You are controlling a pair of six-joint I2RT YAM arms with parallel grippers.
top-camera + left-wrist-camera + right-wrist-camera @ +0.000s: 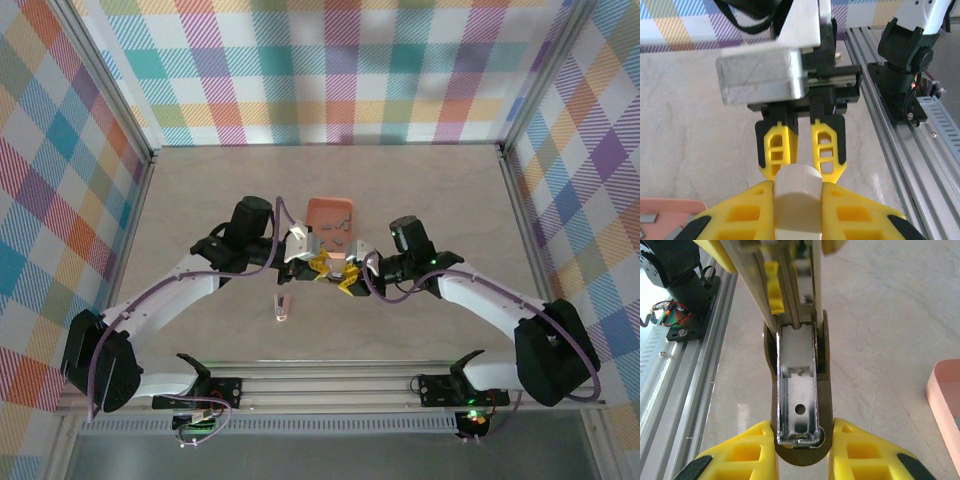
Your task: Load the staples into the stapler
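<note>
Step in hand: presenting the opened stapler (826, 357) for loading. It is held above the table (420, 190), just in front of the tray (318, 205), clamped from opposite ends. The left gripper (799, 186) is pressed onto its rounded white end (797, 212). The right gripper (799, 442) pinches the other end, one yellow ribbed finger on each side. The channel (797, 385) faces the right wrist camera. It is a narrow trough of bright, scuffed sheet metal with a round hole in its floor, and no strip is visible in it. The staples (649, 218), short flat grey strips, lie in the salmon, smooth-rimmed tray beside the left gripper. The next move probably requires one gripper to release while the other keeps the channel level and open. The freed gripper must then pick up one thin strip and align it lengthwise with the trough. The strips are likely to slip. A small pink piece (283, 308) lies on the marbled table, and what it is cannot be told.
</note>
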